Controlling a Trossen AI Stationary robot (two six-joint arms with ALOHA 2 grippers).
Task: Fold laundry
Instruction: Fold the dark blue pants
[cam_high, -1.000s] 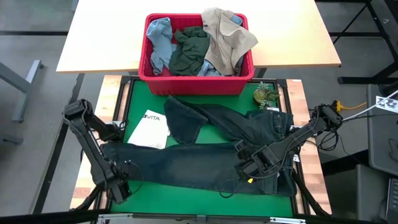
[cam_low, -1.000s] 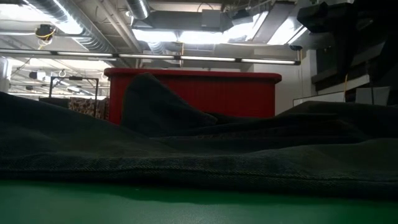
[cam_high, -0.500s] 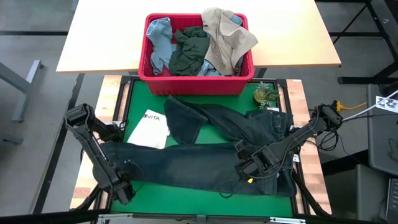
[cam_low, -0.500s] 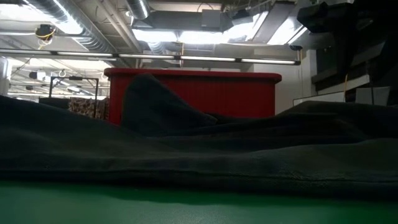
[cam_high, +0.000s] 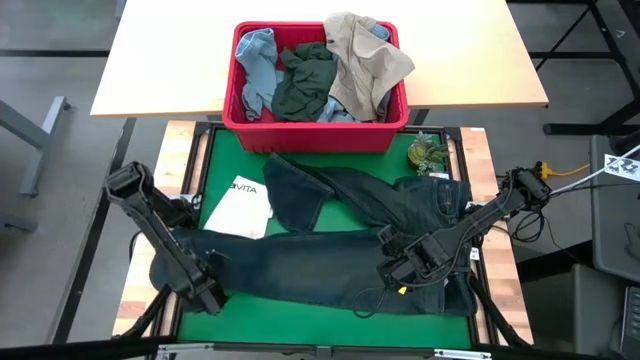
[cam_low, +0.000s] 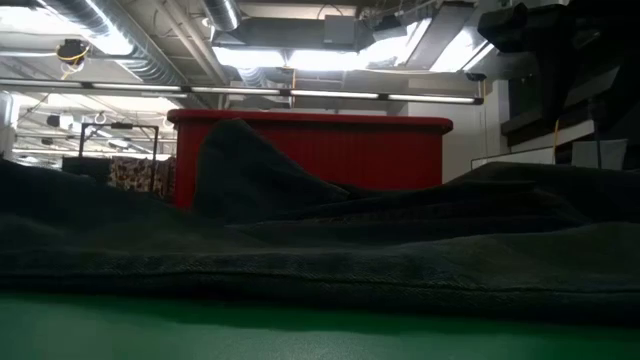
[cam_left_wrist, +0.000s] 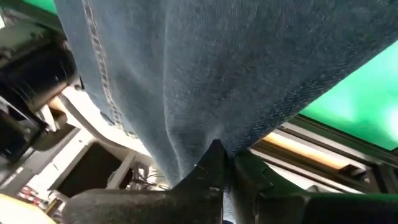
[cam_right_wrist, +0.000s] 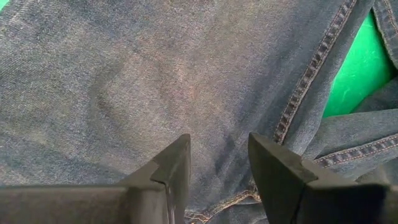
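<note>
Green table (cam_high: 230, 170) carries the jeans (cam_high: 330, 262), long axis running along its near edge. Left pincer (cam_high: 207, 293) is pinched shut on the leg end at the near-left corner. Right pincer (cam_high: 392, 272) hovers partly open over the waist end, holding nothing.

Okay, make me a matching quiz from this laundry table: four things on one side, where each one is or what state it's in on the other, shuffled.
1. jeans
2. red bin
3. left gripper
4. right gripper

A. open, over denim
B. spread across the green mat
C. holds the beige, green and light blue clothes
D. shut on a jeans leg end

Pairs: 1-B, 2-C, 3-D, 4-A
</note>
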